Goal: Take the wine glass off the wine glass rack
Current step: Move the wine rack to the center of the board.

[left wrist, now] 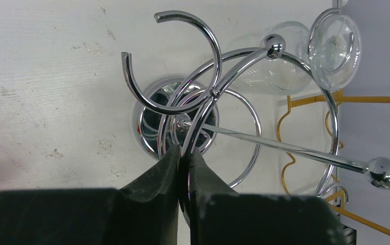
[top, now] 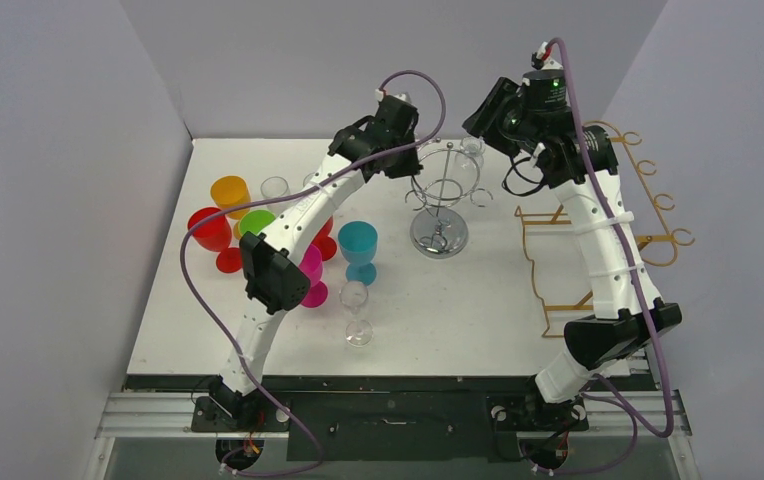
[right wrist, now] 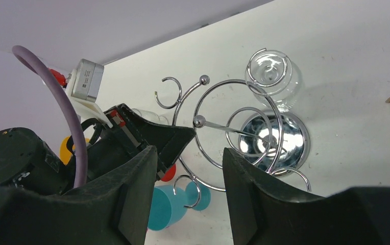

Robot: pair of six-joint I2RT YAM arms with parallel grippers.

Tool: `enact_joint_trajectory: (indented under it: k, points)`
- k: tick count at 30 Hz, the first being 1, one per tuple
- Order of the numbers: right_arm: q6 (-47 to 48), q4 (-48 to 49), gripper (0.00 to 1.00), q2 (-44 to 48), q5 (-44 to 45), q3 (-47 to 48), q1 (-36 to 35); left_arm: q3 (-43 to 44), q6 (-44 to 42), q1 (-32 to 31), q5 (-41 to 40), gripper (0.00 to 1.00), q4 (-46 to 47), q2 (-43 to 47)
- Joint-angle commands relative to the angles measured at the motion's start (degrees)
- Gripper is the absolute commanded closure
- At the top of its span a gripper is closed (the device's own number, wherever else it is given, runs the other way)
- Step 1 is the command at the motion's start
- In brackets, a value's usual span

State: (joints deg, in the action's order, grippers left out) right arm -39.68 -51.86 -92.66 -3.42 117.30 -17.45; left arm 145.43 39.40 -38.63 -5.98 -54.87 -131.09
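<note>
so the chrome rack (top: 440,232) sits toward the back middle of the table (top: 458,320), and the glass (top: 472,150) hangs upside down from a hook on the rack's far right side, foot caught in the loop. The left gripper (left wrist: 184,153) is clenched on one of the rack's thin wire rings, its fingers (left wrist: 162,173) nearly touching each other with the wire pinched between them. The right gripper (right wrist: 190,153) hangs above the rack, released, with a wide gap and nothing in it. Its wrist view looks down on the rings through that gap, and the glass sits off to the right of its fingers, apart from them. A bunch of coloured cups (top: 208,228) stands on the left under the left arm, a spare glass (top: 356,312) stands upright nearer the front, and a gold rack (left wrist: 376,99) lies over on the right
</note>
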Motion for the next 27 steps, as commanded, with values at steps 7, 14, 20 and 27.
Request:
enact_joint_trajectory:
  k: [7, 14, 20, 27]
  points:
    - [0.09, 3.10, 0.54, -1.07, -2.20, 1.13, 0.98, 6.25, -5.78, 2.15, -0.61, 1.00, -3.06, 0.36]
    - [-0.39, 3.98, 0.54, -3.28, -3.08, 0.75, 1.06, 7.62, -7.75, 5.25, 2.08, 1.00, -4.59, 1.13]
    - [-0.95, 6.19, 0.54, -5.77, -3.10, 0.23, 0.98, 7.92, -10.87, 7.20, 2.96, 1.00, -6.40, 2.11]
    - [-1.26, 8.68, 0.53, -8.93, -2.32, -0.80, 0.49, 7.94, -14.15, 9.68, 4.26, 1.00, -8.10, 3.53]
